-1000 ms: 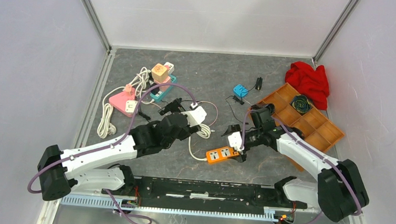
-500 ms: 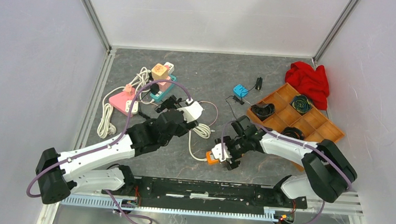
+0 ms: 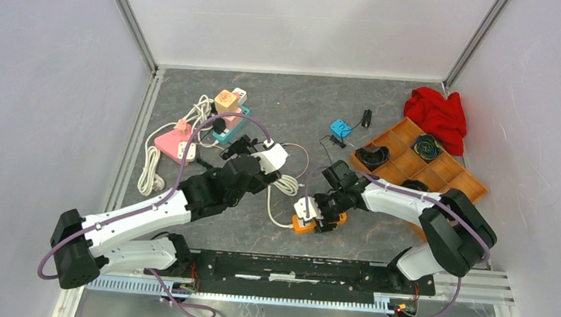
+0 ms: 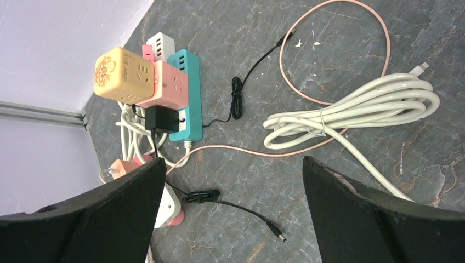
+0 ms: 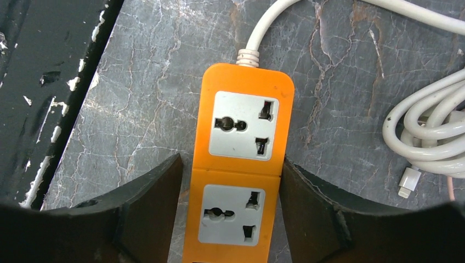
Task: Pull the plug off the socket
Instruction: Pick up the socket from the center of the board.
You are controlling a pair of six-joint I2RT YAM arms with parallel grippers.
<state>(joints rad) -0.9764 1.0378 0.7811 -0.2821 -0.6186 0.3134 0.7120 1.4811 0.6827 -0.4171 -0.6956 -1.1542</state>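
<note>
Right gripper (image 5: 230, 164) straddled the orange strip (image 5: 244, 126), near centre, clamped or not unclear, likely to steady it; left gripper (image 4: 233, 161) hung wide open right of the plug (image 4: 163, 119).

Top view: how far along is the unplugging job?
Done: nothing visible; the black plug sits in the teal strip. In hand: the right gripper straddles the orange power strip, its two visible sockets empty; left gripper hangs open. Left: grip a plug and pull it out.

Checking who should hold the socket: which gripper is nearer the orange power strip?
Right. The right gripper straddles the orange power strip; the left gripper hovers apart, near the coiled white cable.
</note>
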